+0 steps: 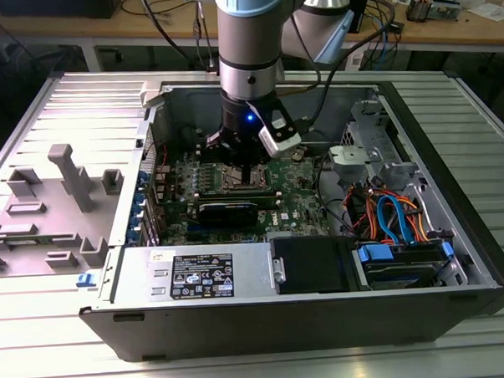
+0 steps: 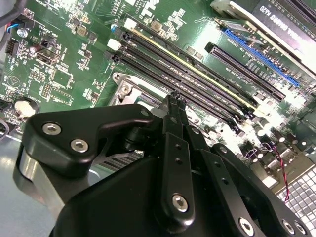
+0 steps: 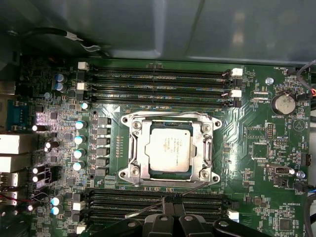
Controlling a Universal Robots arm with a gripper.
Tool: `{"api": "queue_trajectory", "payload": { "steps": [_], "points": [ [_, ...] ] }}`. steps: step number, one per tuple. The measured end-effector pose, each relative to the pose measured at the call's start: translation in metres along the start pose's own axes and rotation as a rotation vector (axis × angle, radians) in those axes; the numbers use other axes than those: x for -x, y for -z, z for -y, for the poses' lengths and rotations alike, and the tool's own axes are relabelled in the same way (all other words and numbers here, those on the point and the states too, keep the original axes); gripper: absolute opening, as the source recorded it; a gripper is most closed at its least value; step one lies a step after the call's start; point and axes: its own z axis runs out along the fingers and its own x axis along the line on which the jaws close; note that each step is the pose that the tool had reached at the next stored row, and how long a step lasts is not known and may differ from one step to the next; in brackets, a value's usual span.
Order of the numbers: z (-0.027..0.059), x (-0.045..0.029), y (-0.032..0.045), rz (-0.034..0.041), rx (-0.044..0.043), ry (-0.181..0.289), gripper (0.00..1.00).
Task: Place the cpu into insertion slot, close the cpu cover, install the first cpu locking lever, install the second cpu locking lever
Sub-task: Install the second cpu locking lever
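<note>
Black gripper (image 3: 170,200) is the closest thing in both wrist views, and its two fingers (image 2: 174,106) are pressed together at the tips with nothing between them, so it is clenched and carries nothing. In the first wrist view the tips sit over the memory slots (image 3: 158,202), just beside the socket's near edge, where a thin wire lever (image 3: 163,206) runs past them; I cannot tell if they touch it.

Cpu (image 3: 169,150) lies flat in the insertion slot (image 3: 170,174) at approx. the middle of the green motherboard (image 3: 256,143). Cpu cover (image 3: 138,148) is down around it, so the grey metal top shows through the square cut-out, with a screw at each corner of the frame. A second group of memory slots (image 3: 158,84) lies on the far side of the socket, near the board edge next to the grey case wall. A round coin battery (image 3: 285,103) sits near one board edge, and a row of small capacitors (image 3: 79,139) stands on the opposite side of the socket.

In the exterior view the arm (image 1: 247,47) comes straight down into the open pc case (image 1: 241,323), which lies on its side on a ribbed metal table (image 1: 41,349). Gripper (image 1: 247,174) is low over the board's middle. A black expansion card (image 1: 228,212) is just in front of it, and the power supply (image 1: 197,275) lies along the case's front edge. Orange and blue cables (image 1: 395,216) are at the exterior view's right corner of the case. Grey plastic fixtures (image 1: 68,180) stand on the table at the exterior view's left.
</note>
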Motion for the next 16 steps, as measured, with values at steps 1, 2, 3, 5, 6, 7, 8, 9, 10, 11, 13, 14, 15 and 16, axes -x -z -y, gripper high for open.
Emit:
{"api": "queue_trajectory", "payload": {
  "steps": [1, 2, 3, 5, 6, 7, 8, 9, 10, 11, 13, 14, 15, 16],
  "points": [
    [0.0, 0.0003, 0.0001, -0.003, 0.0003, 0.0, 0.11],
    [0.0, 0.0007, 0.0003, -0.0116, 0.0003, 0.002, 0.11],
    [0.0, 0.0007, 0.0003, -0.0161, 0.0003, 0.006, 0.11],
    [0.0, 0.0007, 0.0003, -0.019, 0.0004, 0.032, 0.11],
    [0.0, 0.0007, 0.0003, -0.0188, 0.0003, 0.05, 0.11],
    [0.0001, 0.0006, 0.0, -0.0184, 0.0003, 0.068, 0.11],
    [0.0003, 0.0006, -0.0003, -0.019, 0.0003, 0.072, 0.11],
    [0.0006, 0.0005, -0.0004, -0.0197, 0.0004, 0.072, 0.11],
    [0.0009, 0.0003, -0.0004, -0.02, 0.0004, 0.073, 0.11],
    [0.0011, -0.0002, -0.0005, -0.0201, 0.0004, 0.073, 0.11],
    [0.0012, -0.002, -0.0007, -0.0202, 0.0004, 0.075, 0.11],
    [0.0012, -0.0041, -0.0009, -0.0202, 0.0003, 0.076, 0.11],
    [0.0011, -0.0056, -0.0011, -0.0202, 0.0004, 0.077, 0.11],
    [0.001, -0.0081, -0.0015, -0.0204, 0.0004, 0.079, 0.11]
  ]
}}
